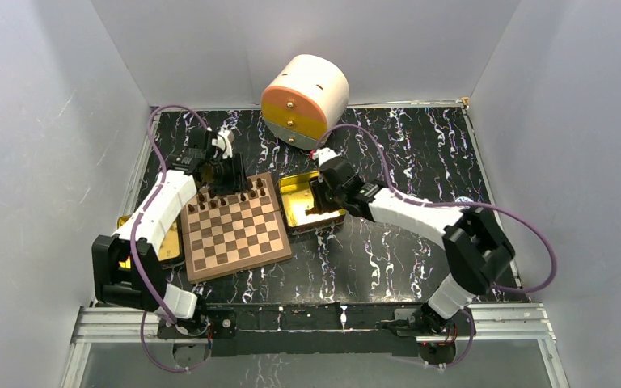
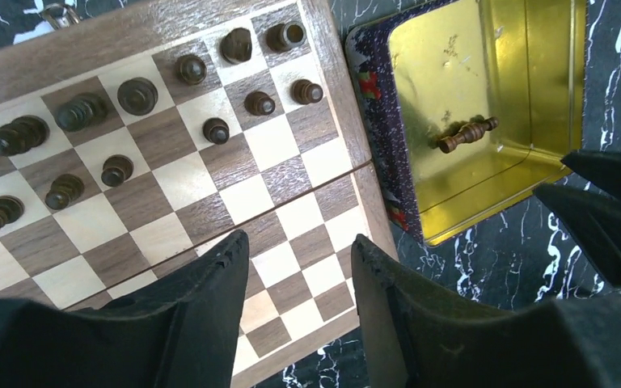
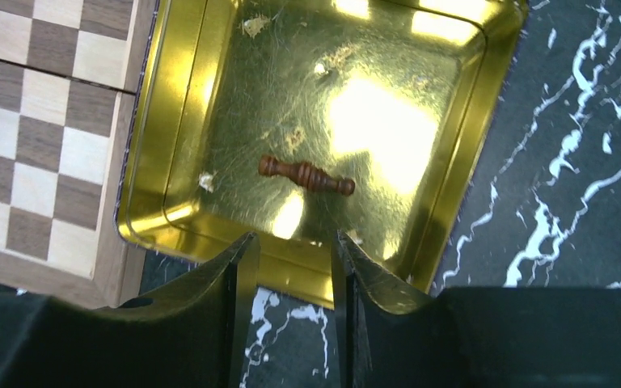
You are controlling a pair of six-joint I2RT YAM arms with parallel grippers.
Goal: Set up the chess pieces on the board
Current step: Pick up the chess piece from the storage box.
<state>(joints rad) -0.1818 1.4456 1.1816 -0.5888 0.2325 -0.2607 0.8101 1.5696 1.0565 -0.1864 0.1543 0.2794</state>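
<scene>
Above the gold tin (image 3: 467,162), the right tool (image 3: 293,244) stands partly open, holding nothing.

No text, label or number legible — anywhere.

This looks like a robotics lab, a boxed-in test cell: plain pale walls (image 1: 48,121) close off three sides of a black marble-patterned table (image 1: 404,259). Two white-and-black robot arms, the left arm (image 1: 162,206) and the right arm (image 1: 420,214), are bolted to an aluminium rail (image 1: 315,322) at its near edge, with purple cables (image 1: 553,260) looping loose from their joints.
</scene>
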